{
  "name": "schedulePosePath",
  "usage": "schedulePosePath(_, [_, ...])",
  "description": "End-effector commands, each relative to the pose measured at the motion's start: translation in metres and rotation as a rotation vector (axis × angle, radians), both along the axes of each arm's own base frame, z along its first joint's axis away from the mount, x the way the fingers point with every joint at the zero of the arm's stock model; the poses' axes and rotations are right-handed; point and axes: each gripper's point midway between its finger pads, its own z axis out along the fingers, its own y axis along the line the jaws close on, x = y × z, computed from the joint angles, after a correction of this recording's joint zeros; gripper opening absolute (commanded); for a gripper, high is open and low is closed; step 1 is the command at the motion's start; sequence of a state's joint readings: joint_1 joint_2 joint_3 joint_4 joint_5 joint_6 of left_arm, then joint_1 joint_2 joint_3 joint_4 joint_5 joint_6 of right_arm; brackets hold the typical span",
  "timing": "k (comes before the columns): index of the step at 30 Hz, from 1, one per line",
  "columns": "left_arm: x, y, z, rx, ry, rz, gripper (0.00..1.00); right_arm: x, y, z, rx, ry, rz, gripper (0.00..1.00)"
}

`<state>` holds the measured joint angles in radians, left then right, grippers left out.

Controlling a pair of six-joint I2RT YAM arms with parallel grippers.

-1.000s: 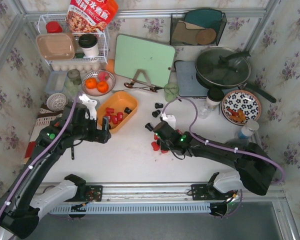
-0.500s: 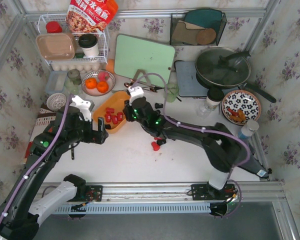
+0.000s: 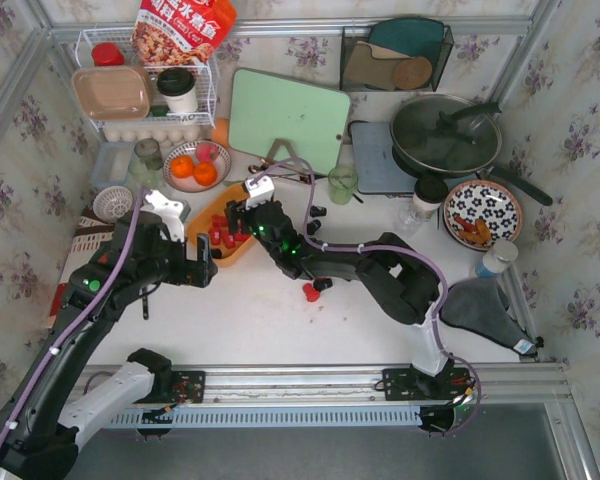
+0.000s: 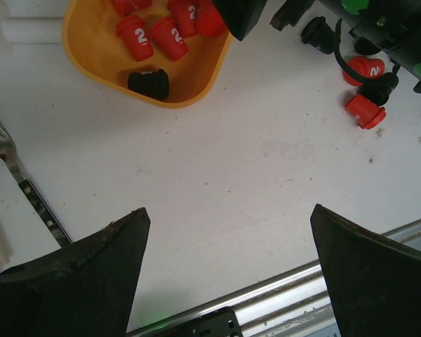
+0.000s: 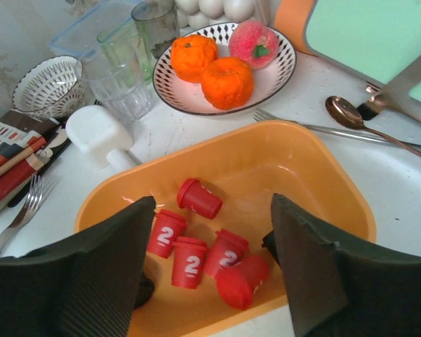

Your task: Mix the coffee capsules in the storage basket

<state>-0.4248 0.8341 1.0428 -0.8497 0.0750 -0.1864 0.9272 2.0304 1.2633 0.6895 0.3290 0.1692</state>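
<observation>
The orange-yellow storage basket (image 3: pixel 202 218) (image 5: pixel 316 175) (image 4: pixel 98 63) sits left of centre. Several red coffee capsules (image 5: pixel 191 261) (image 4: pixel 154 38) (image 3: pixel 218 238) marked "2" lie in it, along with two black ones (image 4: pixel 149 83). My right gripper (image 5: pixel 214 263) (image 3: pixel 238 222) hangs open just above the basket; a red capsule (image 5: pixel 242 281) lies on its side below the jaws, not held. More capsules lie loose on the table, red (image 3: pixel 310 292) (image 4: pixel 365 111) and black (image 3: pixel 318 211) (image 4: pixel 318 31). My left gripper (image 4: pixel 228 260) (image 3: pixel 205 265) is wide open and empty over bare table, near the basket's front corner.
A patterned plate with two oranges (image 5: pixel 224 70) (image 3: pixel 195 165) stands just behind the basket, with drinking glasses (image 5: pixel 123 70) and a spoon (image 5: pixel 344 111) close by. A fork (image 4: pixel 7 154) lies at the left. A green cutting board (image 3: pixel 288 118) and a pan (image 3: pixel 445 135) are at the back.
My right arm has swung from the loose capsules at mid-table to above the basket, and its jaws have opened. The left arm has barely moved.
</observation>
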Motion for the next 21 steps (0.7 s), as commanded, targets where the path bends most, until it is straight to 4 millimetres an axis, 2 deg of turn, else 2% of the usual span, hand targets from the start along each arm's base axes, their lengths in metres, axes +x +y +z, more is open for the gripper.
schedulePosePath(1, [0.005, -0.002, 0.003, -0.010, -0.016, 0.003, 0.99, 0.003, -0.012, 0.025, 0.051, -0.061, -0.053, 0.77])
schedulePosePath(6, [0.007, -0.001, 0.001, -0.008, -0.006, 0.012, 0.99, -0.006, -0.031, 0.035, -0.005, -0.047, -0.073, 0.84])
schedulePosePath(9, [0.008, 0.000, -0.002, -0.002, 0.004, 0.017, 0.99, -0.014, -0.052, 0.039, -0.054, -0.021, -0.106, 0.89])
schedulePosePath(14, [0.015, 0.008, -0.005, 0.002, 0.028, 0.084, 0.99, -0.032, -0.107, 0.047, -0.152, -0.002, -0.215, 0.99])
schedulePosePath(15, [0.016, 0.009, -0.006, -0.002, 0.034, 0.097, 0.99, -0.036, -0.119, 0.043, -0.183, 0.003, -0.234, 1.00])
schedulePosePath(21, [0.017, 0.023, -0.025, 0.010, 0.126, 0.223, 0.99, -0.065, -0.200, 0.058, -0.306, 0.017, -0.396, 1.00])
